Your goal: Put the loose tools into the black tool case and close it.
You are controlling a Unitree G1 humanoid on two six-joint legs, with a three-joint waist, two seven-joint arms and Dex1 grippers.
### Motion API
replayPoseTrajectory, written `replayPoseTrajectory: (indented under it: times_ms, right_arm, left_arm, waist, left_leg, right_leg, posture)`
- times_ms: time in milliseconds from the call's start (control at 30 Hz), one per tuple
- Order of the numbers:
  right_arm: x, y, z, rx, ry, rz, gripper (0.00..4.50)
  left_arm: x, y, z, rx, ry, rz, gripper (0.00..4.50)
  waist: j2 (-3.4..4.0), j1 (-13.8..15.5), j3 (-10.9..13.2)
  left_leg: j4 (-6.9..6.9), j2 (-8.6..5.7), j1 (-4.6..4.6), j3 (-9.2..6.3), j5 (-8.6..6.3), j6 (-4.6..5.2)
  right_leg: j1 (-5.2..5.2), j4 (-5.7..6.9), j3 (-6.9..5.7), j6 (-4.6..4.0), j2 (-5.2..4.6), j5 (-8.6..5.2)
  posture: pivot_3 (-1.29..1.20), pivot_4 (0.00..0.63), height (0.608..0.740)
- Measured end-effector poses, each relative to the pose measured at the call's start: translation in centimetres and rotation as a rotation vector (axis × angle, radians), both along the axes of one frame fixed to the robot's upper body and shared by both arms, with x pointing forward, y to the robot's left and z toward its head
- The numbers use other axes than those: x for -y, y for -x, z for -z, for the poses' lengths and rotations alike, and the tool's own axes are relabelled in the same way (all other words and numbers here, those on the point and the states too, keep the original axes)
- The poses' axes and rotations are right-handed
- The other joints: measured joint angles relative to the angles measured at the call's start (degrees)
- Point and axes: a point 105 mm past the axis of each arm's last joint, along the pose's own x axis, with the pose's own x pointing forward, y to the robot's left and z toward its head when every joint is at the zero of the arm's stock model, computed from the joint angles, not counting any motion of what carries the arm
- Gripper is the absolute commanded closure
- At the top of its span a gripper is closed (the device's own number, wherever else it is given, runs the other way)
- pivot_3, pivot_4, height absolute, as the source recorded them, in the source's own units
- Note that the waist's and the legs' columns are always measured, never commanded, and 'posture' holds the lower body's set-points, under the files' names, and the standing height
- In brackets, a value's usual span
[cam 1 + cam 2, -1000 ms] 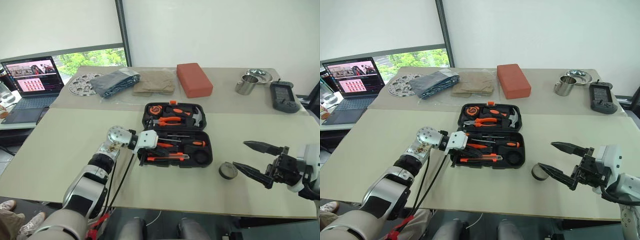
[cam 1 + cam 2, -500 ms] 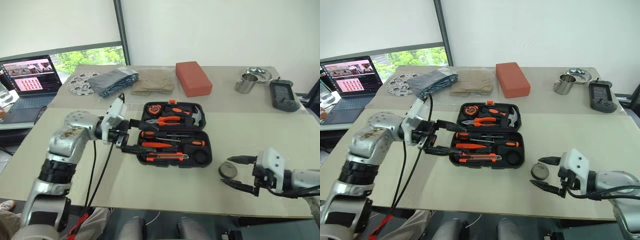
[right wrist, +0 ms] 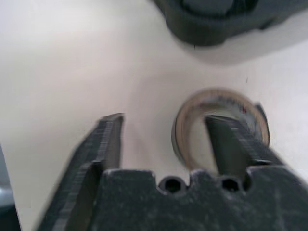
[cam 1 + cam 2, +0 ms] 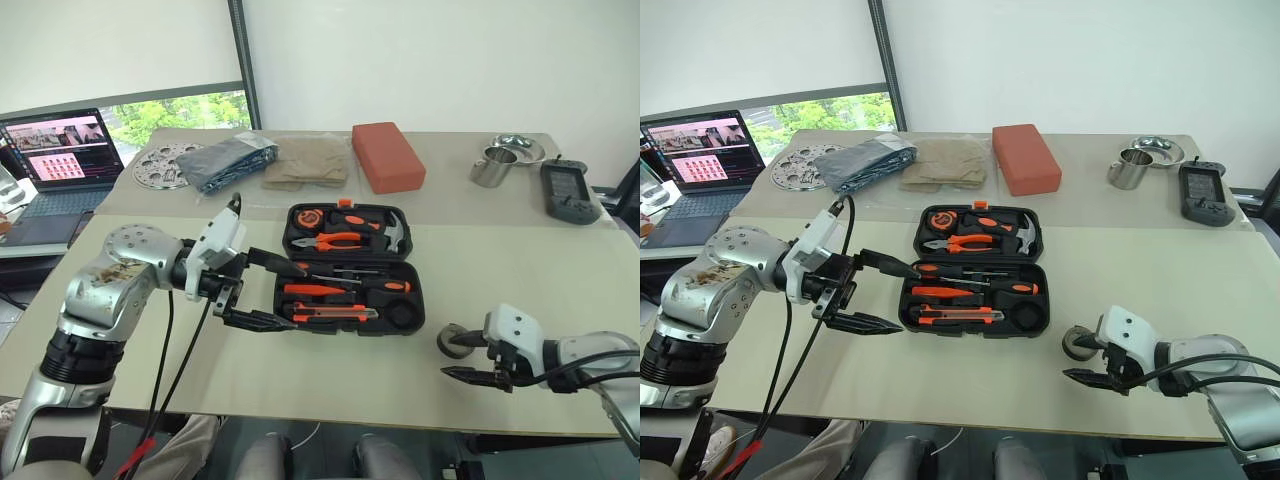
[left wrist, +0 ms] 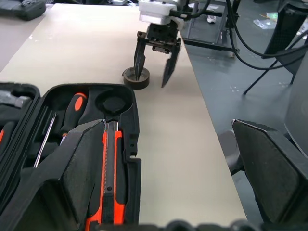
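The tape roll sits on the table just right of the open tool case, and the right gripper is down on it with one finger poked into the roll's hole and the other out on the near side, jaws partly apart, not squeezing it yet. A second ago that gripper was up off the table, spread wide. The left gripper has lifted out of the case and hangs wide open, empty, at its left edge.
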Motion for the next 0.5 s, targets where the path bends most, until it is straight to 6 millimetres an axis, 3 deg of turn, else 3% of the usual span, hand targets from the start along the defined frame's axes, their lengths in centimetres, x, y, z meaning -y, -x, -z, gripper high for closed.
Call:
replayPoseTrajectory:
  times_ms: [167, 367, 500]
  right_arm:
    - [0.1, -0.1, 0.2, -0.005, 0.005, 0.004, 4.41]
    - [0.0, -0.6, -0.3, 0.016, 0.002, -0.003, 4.49]
    - [-0.4, -1.7, -2.2, 0.07, 0.019, -0.034, 4.49]
  left_arm:
    - [0.1, 0.0, -0.1, 0.011, 0.001, 0.001, 0.0]
    - [0.3, 0.4, -0.3, 0.021, 0.004, 0.017, 0.0]
    - [0.6, 0.9, -0.5, 0.026, 0.007, 0.035, 0.0]
  waist:
    - [0.0, -0.12, 0.0]
    - [-0.01, -0.1, 0.01]
    - [0.04, -0.28, 0.05]
  left_leg:
    - [0.0, 0.01, 0.0, 0.0, 0.0, 0.0]
    - [0.0, 0.0, 0.0, 0.0, 0.0, 0.0]
    - [0.0, 0.02, 0.02, 0.01, 0.0, 0.0]
  right_leg:
    - [0.0, 0.0, 0.0, 0.0, 0.01, 0.0]
    - [0.0, 0.0, 0.0, 0.0, 0.01, 0.0]
    - [-0.01, 0.02, 0.03, 0.0, 0.01, 0.0]
  posture:
    - [0.0, 0.15, 0.74]
    - [0.0, 0.15, 0.74]
    - [0.0, 0.15, 0.74]
